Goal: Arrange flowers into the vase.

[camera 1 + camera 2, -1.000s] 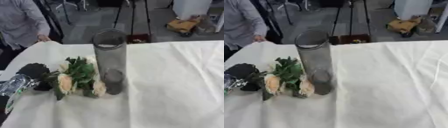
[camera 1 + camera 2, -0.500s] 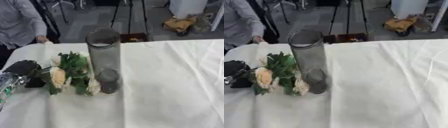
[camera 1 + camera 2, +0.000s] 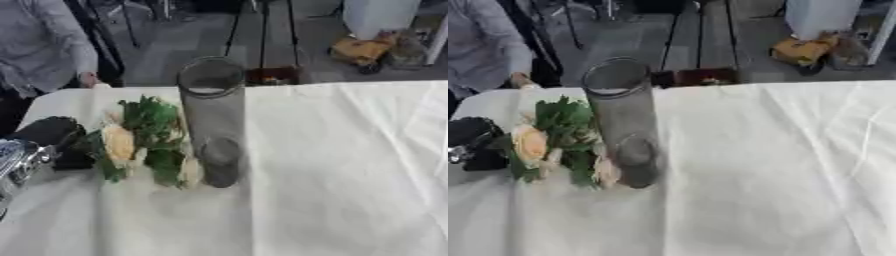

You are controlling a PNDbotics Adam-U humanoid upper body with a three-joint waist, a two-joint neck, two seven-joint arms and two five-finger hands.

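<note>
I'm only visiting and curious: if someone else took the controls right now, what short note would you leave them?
Left hand: at the table's left edge, holding the flowers. Right hand: not in view.
Flowers: held up by the left hand, just left of the vase.
Vase: upright, clear, no flowers inside.
Done: nothing in the vase yet.
Left: lift the flowers higher and put them in.

Flowers (image 3: 553, 142) beside upright vase (image 3: 626, 125) — touching
</note>
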